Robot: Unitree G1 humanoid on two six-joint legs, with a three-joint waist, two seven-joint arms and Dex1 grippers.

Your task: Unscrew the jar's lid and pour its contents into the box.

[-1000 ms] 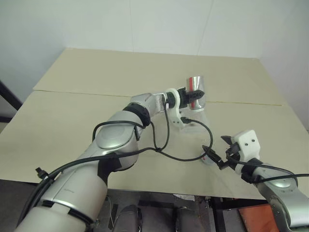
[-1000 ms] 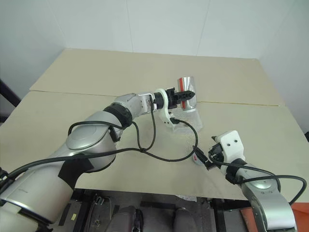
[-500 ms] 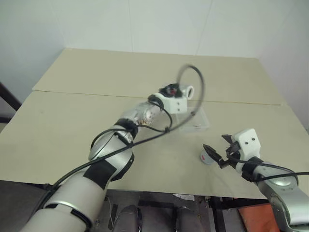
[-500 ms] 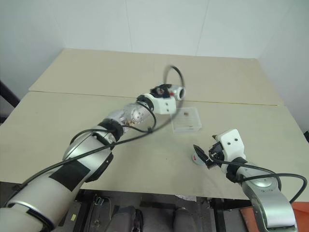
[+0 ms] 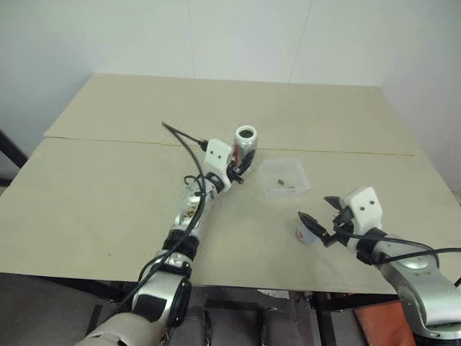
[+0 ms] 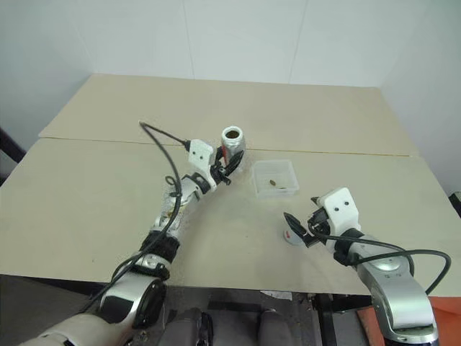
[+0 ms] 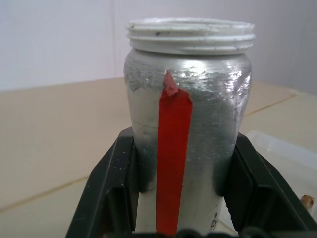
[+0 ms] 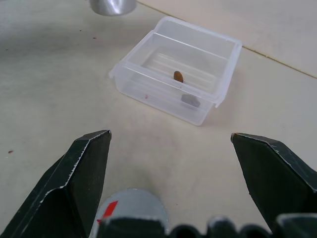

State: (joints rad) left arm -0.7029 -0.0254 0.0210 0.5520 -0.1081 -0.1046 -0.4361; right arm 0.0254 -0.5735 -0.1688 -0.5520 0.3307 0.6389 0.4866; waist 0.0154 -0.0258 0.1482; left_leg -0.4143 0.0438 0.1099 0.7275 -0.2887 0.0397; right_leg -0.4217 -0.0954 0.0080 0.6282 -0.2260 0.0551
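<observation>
My left claw (image 7: 183, 198) pinches the silver jar with red stripe (image 5: 245, 142), upright above the beige tabletop (image 5: 108, 194), mouth up, lidless. Clear square plastic box (image 5: 285, 177) just beside it holds brown bits (image 8: 178, 76). Right claw (image 5: 318, 227) spread wide over the small grey lid (image 8: 130, 212), open tabletop around.

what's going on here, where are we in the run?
The left gripper is shut on the jar, holding it upright with its top open, left of the box. The box holds a couple of small brown bits, so the pour looks done. The lid lies on the table near the front edge. The right gripper is open with the lid between its fingers, not gripping it.
</observation>
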